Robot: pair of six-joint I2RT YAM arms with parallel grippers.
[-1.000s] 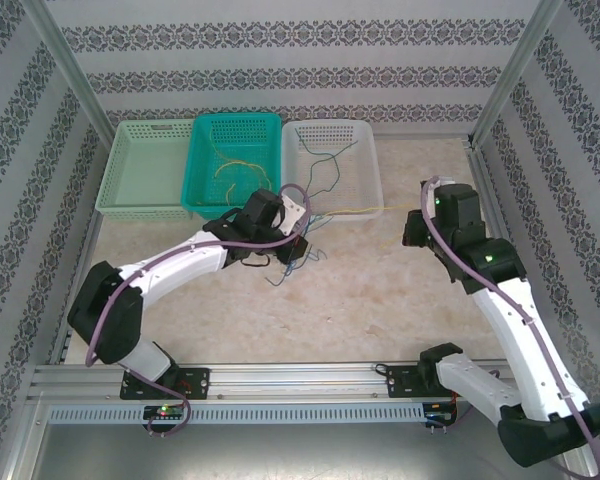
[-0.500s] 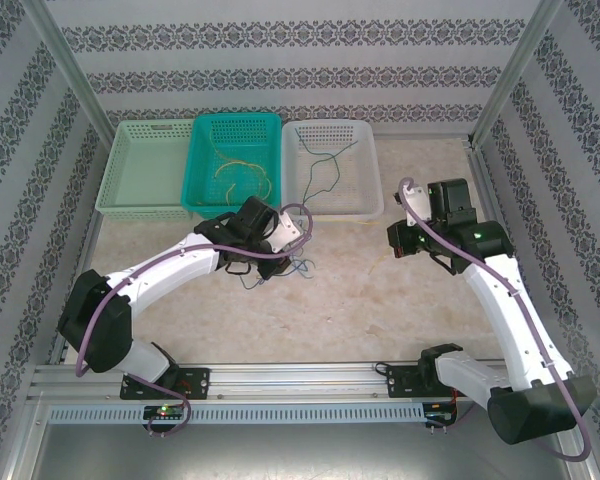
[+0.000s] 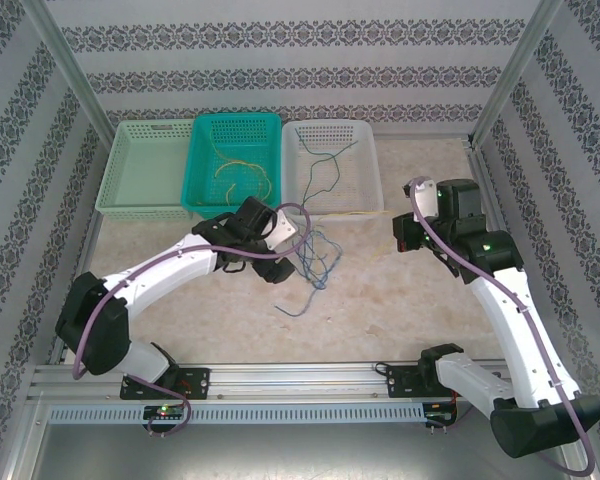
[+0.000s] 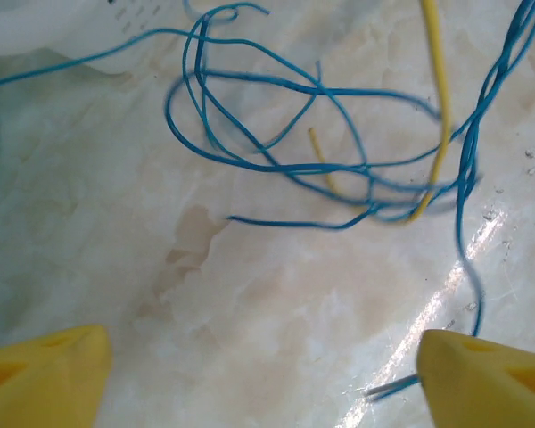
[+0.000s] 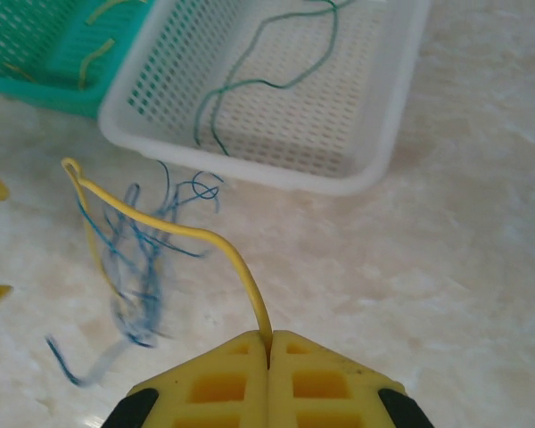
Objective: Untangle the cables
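Note:
A loose tangle of blue cables (image 3: 315, 262) lies on the marble table in front of the white basket. My left gripper (image 3: 280, 268) hangs just left of it, open. In the left wrist view the blue loops (image 4: 321, 160) and a yellow cable (image 4: 437, 107) lie ahead of the wide-apart fingers (image 4: 45, 383), and one blue strand passes beneath the right finger. My right gripper (image 5: 267, 343) is shut on the yellow cable (image 5: 160, 223), which arches left into the blue tangle (image 5: 143, 259). From above, that gripper (image 3: 400, 232) sits right of the white basket.
Three baskets stand in a row at the back: light green (image 3: 110, 180), teal (image 3: 195, 165) holding yellow cable pieces, and white (image 3: 375, 180) holding a green cable (image 5: 276, 85). Metal frame posts and patterned walls close in both sides.
My left gripper has opened and let go of the blue tangle, which now sprawls lower and further right on the table. My right gripper stays shut on the yellow cable and has shifted slightly.

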